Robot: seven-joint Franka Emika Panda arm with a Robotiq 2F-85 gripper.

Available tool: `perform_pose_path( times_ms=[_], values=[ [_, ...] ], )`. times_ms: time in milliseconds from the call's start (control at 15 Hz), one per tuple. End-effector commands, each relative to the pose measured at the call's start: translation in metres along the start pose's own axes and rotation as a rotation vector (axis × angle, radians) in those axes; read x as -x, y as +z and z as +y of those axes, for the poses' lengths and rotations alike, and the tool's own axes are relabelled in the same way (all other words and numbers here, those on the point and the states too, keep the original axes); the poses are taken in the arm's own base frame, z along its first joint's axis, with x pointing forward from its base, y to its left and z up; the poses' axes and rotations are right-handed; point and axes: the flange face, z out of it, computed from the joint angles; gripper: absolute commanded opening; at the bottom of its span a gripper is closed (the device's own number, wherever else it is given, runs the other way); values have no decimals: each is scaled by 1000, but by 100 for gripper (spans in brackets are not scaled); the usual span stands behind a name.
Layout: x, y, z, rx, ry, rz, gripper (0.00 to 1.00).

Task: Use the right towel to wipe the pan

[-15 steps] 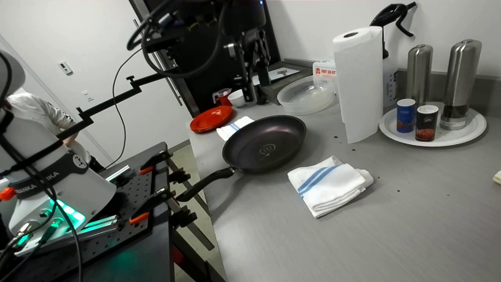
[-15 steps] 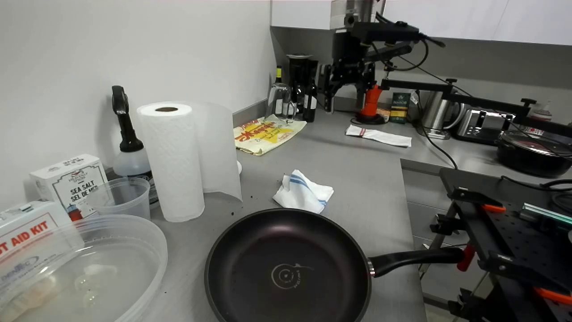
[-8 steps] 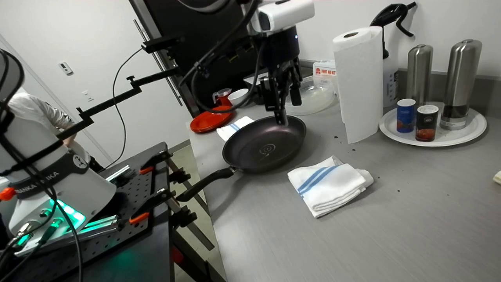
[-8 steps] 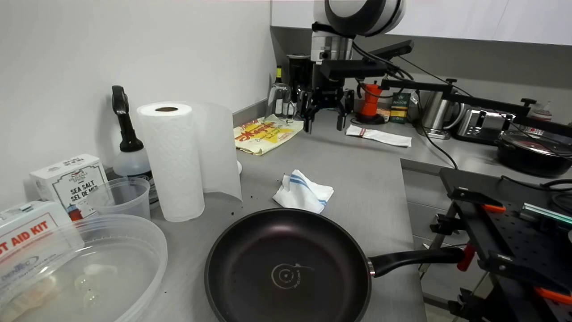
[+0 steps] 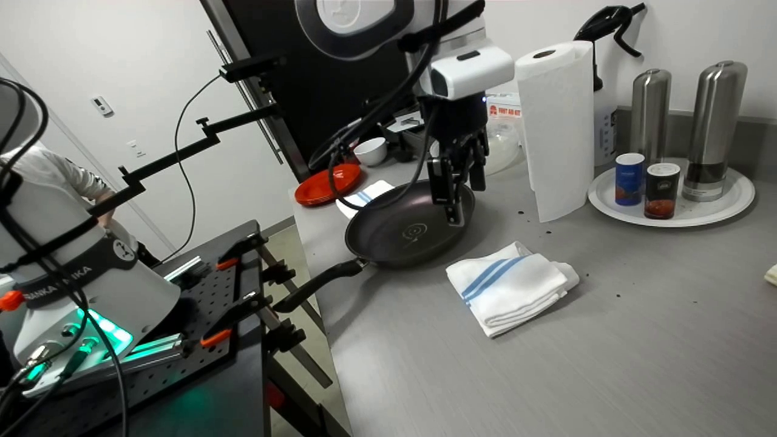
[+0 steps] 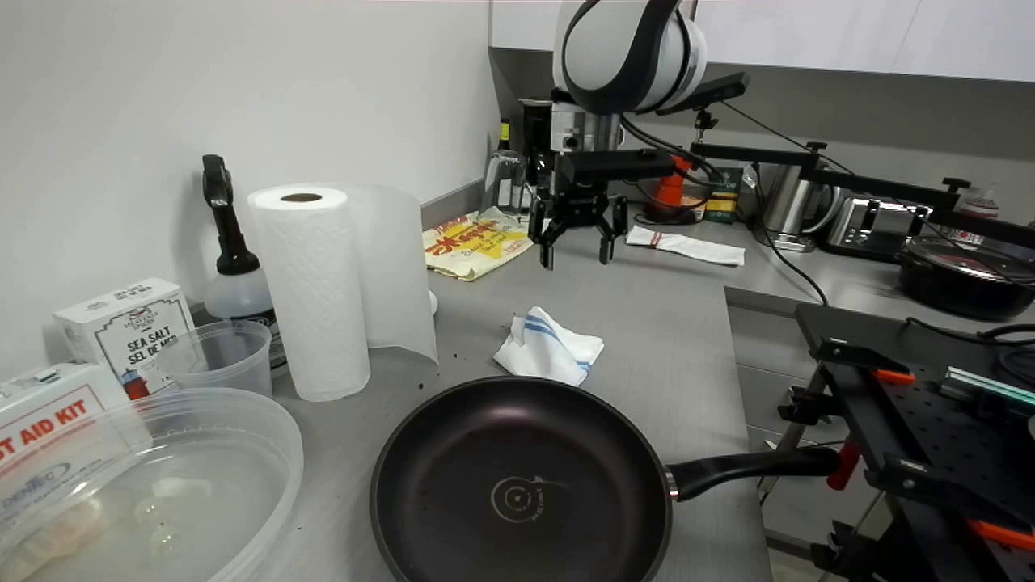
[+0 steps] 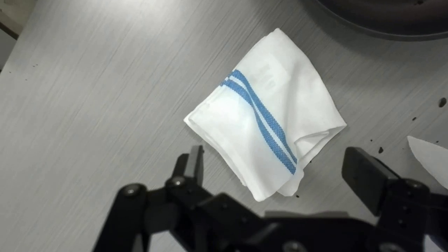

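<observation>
The right towel (image 5: 516, 285), a folded white cloth with blue stripes, lies on the counter beside the pan (image 5: 394, 243). It also shows just beyond the pan (image 6: 517, 453) in an exterior view (image 6: 546, 352). In the wrist view the towel (image 7: 259, 105) lies below and ahead of the fingers, with a loose corner between them in the picture. The pan (image 7: 395, 17) is cut off at the upper right there. My gripper (image 5: 466, 205) is open and empty, above the counter and apart from the towel; it shows in the wrist view (image 7: 274, 154) and in an exterior view (image 6: 576, 263).
A paper-towel roll (image 5: 555, 127) stands near the towel by the wall. A second striped towel (image 5: 364, 197) lies past the pan near red plates (image 5: 328, 182). A white tray (image 5: 607, 200) holds mills and canisters. A clear tub (image 6: 283, 453) stands beside the pan.
My gripper has come down and moved over the counter toward the right towel, staying open. The towel and the pan have not moved.
</observation>
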Motion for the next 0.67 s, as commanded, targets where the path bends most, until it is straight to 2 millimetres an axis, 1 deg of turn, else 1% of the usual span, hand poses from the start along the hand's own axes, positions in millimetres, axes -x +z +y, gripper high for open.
perform_pose_path(
  times_ms=[0, 333, 400, 600],
  values=[
    [-11, 22, -4, -6, -4, 2, 100],
    [-11, 58, -7, 8, -26, -24, 100],
    [-10, 68, -8, 16, -33, -34, 100],
    [-10, 87, -13, 32, -45, -50, 100]
  ],
)
